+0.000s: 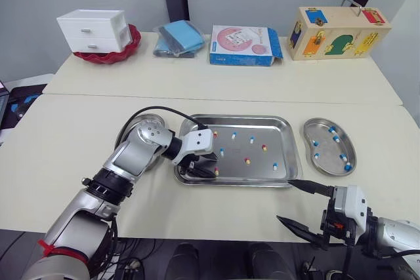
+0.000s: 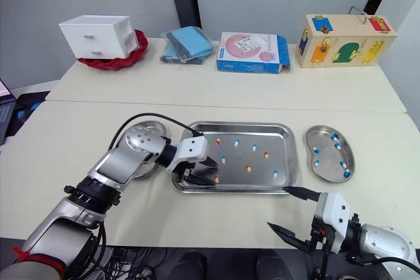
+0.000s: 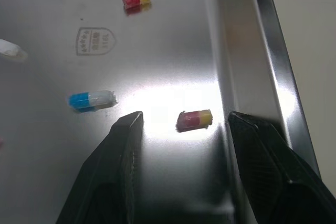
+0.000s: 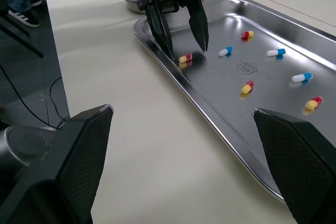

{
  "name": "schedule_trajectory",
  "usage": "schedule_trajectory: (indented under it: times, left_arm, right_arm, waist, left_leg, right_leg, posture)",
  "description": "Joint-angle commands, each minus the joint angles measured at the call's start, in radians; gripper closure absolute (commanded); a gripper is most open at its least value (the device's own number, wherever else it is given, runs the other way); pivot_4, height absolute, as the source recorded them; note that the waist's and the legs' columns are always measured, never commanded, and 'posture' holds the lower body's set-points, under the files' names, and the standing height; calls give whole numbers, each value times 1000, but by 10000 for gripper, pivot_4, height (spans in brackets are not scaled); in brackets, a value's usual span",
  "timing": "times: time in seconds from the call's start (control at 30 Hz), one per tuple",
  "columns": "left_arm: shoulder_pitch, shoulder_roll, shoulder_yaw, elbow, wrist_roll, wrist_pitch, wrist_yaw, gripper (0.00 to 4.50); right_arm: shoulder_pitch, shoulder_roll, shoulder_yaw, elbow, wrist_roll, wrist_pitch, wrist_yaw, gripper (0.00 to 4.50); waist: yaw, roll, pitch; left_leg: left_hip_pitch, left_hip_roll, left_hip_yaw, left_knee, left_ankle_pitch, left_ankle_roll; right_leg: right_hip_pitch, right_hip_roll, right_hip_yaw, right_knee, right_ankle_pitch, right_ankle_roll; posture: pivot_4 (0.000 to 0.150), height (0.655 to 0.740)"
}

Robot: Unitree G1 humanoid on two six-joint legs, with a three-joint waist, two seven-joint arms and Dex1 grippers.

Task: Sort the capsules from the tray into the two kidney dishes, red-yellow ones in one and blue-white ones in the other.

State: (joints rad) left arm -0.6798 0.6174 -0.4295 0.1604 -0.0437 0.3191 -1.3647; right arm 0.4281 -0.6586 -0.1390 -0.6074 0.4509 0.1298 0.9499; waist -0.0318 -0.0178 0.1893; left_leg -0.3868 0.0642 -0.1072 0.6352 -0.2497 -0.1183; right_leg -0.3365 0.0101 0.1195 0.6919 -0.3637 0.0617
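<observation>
The steel tray (image 1: 282, 124) holds several loose capsules, red-yellow and blue-white. My left gripper (image 3: 185, 121) is open in the tray's near-left corner, its fingers either side of a red-yellow capsule (image 3: 194, 120) lying beside the tray wall. A blue-white capsule (image 3: 92, 99) lies close by. The left kidney dish (image 1: 146, 124) is partly hidden behind my left arm. The right kidney dish (image 1: 326, 160) holds several blue-white capsules. My right gripper (image 1: 287, 201) hangs open near the table's front edge, right of the tray's near corner, holding nothing.
On the far table stand a white drawer box (image 1: 93, 29) in a red bowl, a folded blue cloth (image 1: 178, 37), a blue-and-pink carton (image 1: 244, 45) and a wooden toy box (image 1: 338, 32). A seam (image 1: 216, 98) runs between the two tables.
</observation>
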Motion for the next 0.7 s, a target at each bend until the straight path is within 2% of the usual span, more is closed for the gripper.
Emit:
schedule_trajectory:
  times: [0.03, 0.37, 0.47, 0.6, 0.7]
  left_arm:
    - [-22, -12, -4, 2, 14, -6, 4, 18738]
    - [-26, -24, -5, 9, 41, -7, 1, 18738]
    - [-24, -23, -6, 6, 45, -8, -2, 24259]
    - [-22, -18, -7, 2, 51, -5, -7, 36727]
    - [-19, -12, -11, -1, 56, -7, -14, 36727]
  right_arm:
    - [-1, 0, -4, -37, 0, -10, -17, 0]
    - [1, -8, -7, -52, 10, 3, -37, 0]
    - [0, -9, -10, -55, 13, 6, -40, 0]
    - [-4, -9, -14, -54, 15, 9, -42, 0]
    - [-12, -10, -14, -55, 18, 14, -45, 0]
  waist:
    - [0, 0, 0]
    - [0, 0, 0]
    - [0, 0, 0]
    - [0, 0, 0]
    - [0, 0, 0]
  left_leg:
    - [0, 0, 0, 0, 0, 0]
    - [0, 0, 0, 0, 0, 0]
    - [0, 0, 0, 0, 0, 0]
    - [0, 0, 0, 0, 0, 0]
    - [0, 0, 0, 0, 0, 0]
  right_leg:
    - [0, 0, 0, 0, 0, 0]
    - [0, 0, 0, 0, 0, 0]
    - [0, 0, 0, 0, 0, 0]
    - [0, 0, 0, 0, 0, 0]
    - [0, 0, 0, 0, 0, 0]
  posture:
    - [1500, 7400]
    - [1500, 7400]
    - [1500, 7400]
    - [1500, 7400]
    - [1500, 7400]
